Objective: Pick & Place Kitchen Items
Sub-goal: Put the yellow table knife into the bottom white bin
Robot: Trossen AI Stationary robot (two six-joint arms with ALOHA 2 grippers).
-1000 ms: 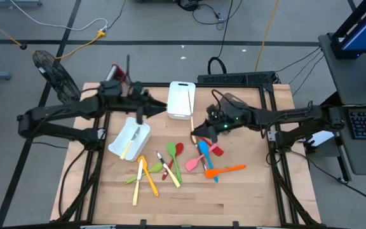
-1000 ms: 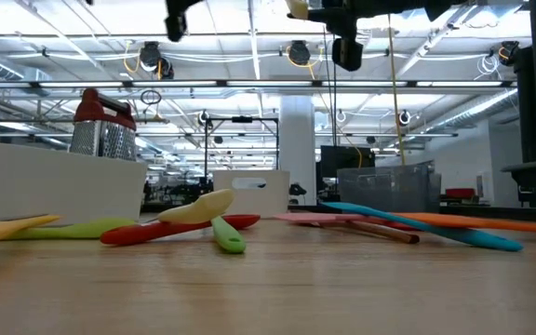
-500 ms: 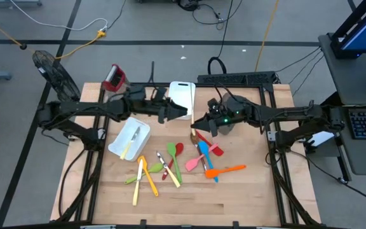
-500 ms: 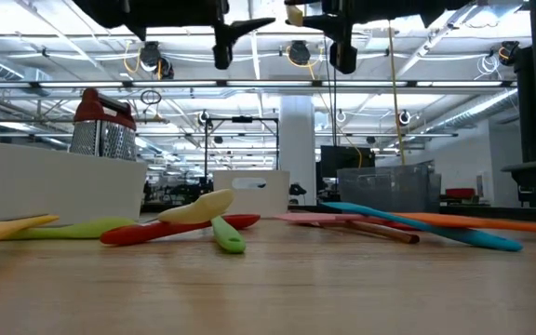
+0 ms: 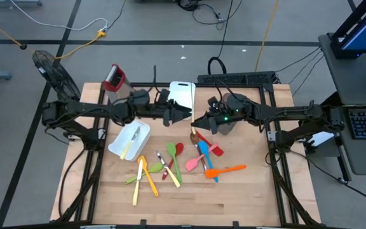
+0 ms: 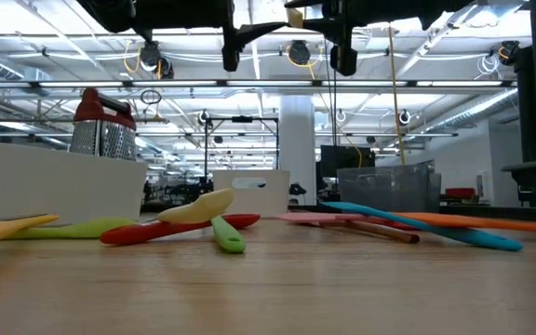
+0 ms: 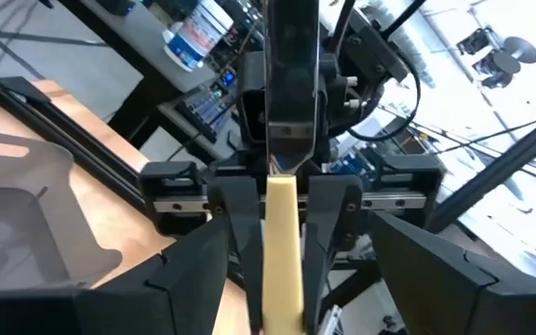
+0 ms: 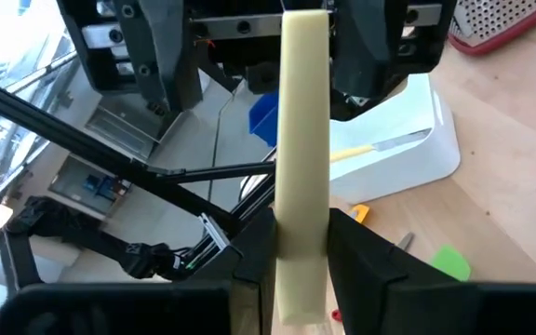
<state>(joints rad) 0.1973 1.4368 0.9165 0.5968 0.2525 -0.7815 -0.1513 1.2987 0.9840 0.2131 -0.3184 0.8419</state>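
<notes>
My right gripper (image 5: 197,122) is above the table's middle, shut on a pale-yellow utensil handle (image 8: 303,121). The utensil points to the table's far edge. My left gripper (image 5: 187,115) is open and level. The left fingers (image 8: 161,56) stand on either side of the handle's free end without touching it. The utensil's working end is in view. Other utensils lie flat on the wood below: a green and a red spoon (image 5: 175,152), a blue one (image 5: 204,154), an orange spatula (image 5: 226,170) and yellow-handled ones (image 5: 146,175). My right gripper pinches the pale-yellow handle (image 8: 301,237) between its two fingers. The handle runs across the fingers, with the blade toward the table's far edge. It is held clear of the table. The blade is in view beyond the fingers.
A white bin (image 5: 121,147) at the left middle holds a pale-handled knife. Another white bin (image 5: 181,95) stands at the far middle, and a grey bin (image 5: 229,124) under my right arm. A steel grater with a red top (image 5: 113,77) stands at the far left.
My left gripper has swung from above the left white bin toward the table's right, turning level, and now stands open around the free end of the handle. My right gripper has moved slightly toward the far edge with the utensil.
</notes>
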